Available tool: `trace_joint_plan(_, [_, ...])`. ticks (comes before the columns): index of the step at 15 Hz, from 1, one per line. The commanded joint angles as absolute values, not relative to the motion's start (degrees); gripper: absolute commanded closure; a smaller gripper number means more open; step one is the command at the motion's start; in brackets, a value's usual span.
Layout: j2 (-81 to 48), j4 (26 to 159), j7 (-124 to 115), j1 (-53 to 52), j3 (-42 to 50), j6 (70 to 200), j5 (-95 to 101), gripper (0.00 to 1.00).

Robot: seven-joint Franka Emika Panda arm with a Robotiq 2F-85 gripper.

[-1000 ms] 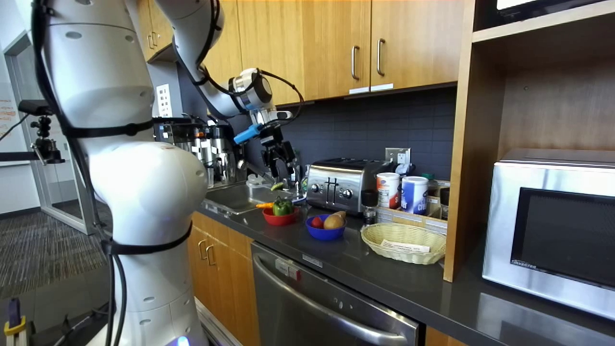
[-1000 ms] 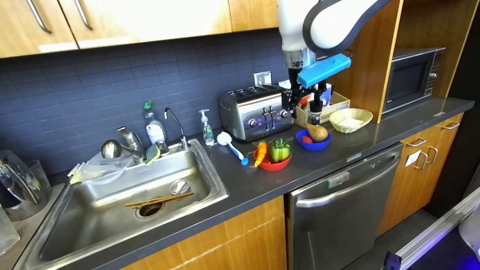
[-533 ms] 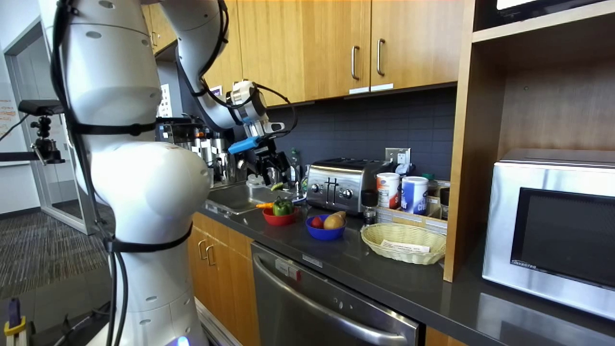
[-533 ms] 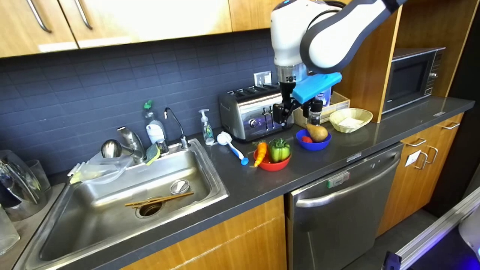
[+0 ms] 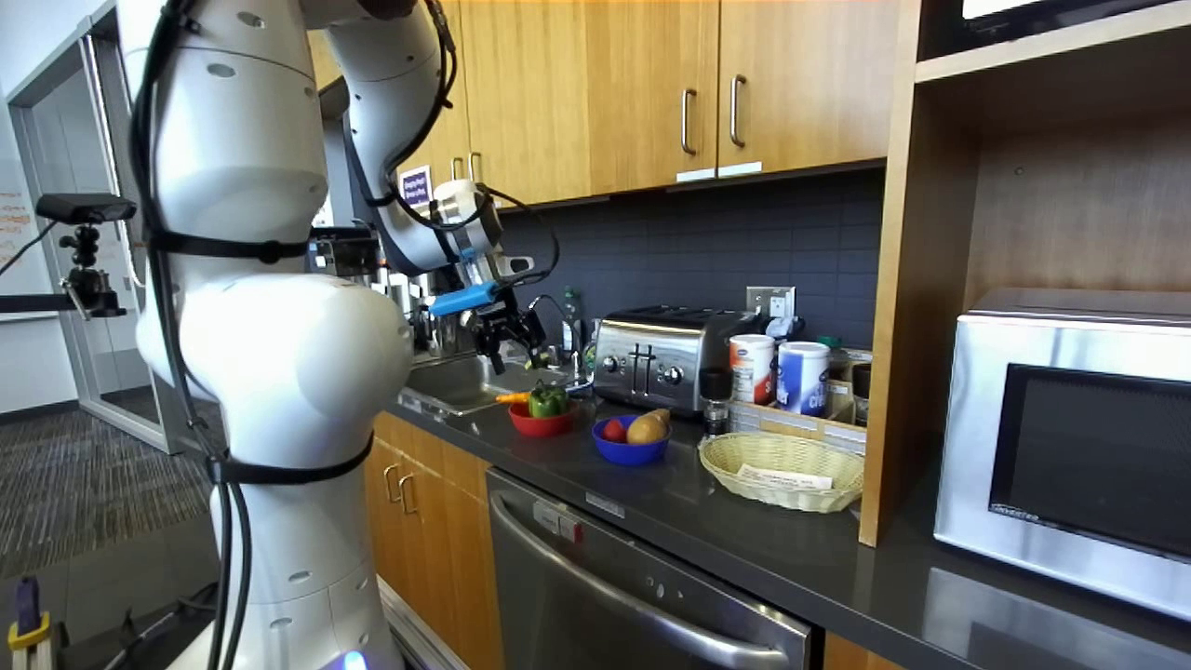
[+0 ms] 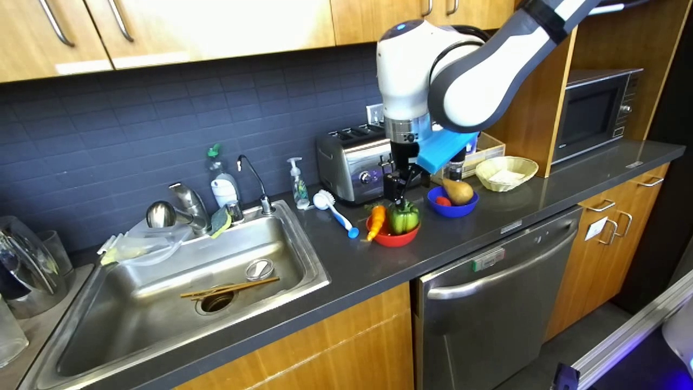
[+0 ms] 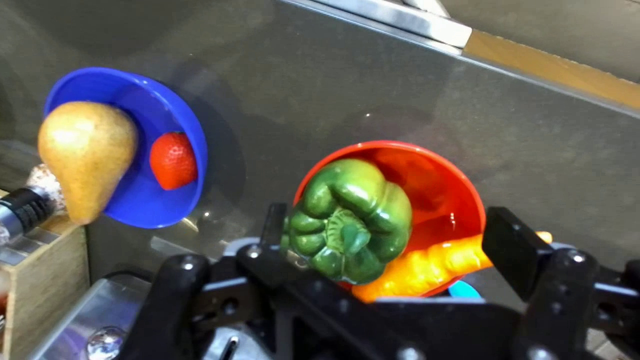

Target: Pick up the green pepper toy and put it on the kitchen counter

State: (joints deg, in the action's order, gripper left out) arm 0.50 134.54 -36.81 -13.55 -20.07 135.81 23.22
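Where the wrist view looks down on the work, the gripper [image 7: 392,232] is released, its fingers wide apart and nothing held. The green pepper toy [image 7: 350,220] sits in the red bowl [image 7: 425,170], with stem roughly uppermost, nearer to one finger than to the opposite one, which overlaps the bowl's rim and the orange carrot [image 7: 432,265]. Closing from this position would probably shut on air above the pepper; centring it between the fingers first is advisable, with the far finger steered clear of carrot and rim. Contact between the nearer finger and the pepper cannot be judged from this angle.

In an exterior view, the gripper hangs above the red bowl and toward the sink [image 5: 447,383], a gap showing between fingertips and pepper. A small shift over the pepper, then a straight descent along its flanks, seems the sound approach. For the later placement, the stretch of tabletop [image 5: 689,498] above the dishwasher [image 5: 642,577] appears a sensible target.

In an exterior view, a fingertip overlaps the pepper's crown along the line of sight. The toaster [image 6: 354,168] stands behind the red bowl and the blue bowl [image 6: 455,211] beside it, so a vertical lift is preferable. The smooth, lobed skin may turn in a loose grasp; firm, even closure should prevent this.
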Motion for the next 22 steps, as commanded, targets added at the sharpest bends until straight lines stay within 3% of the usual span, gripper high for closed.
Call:
trace_joint_plan(1, [-2.75,132.44,-33.04,-15.28,-19.01,137.56,26.22,0.00])
trace_joint_plan(13, [-10.06,124.01,-26.65,-15.49,-13.20,137.63,27.24,0.00])
trace_joint_plan(22, [-11.25,125.60,-27.66,-16.62,-11.08,133.89,25.72,0.00])
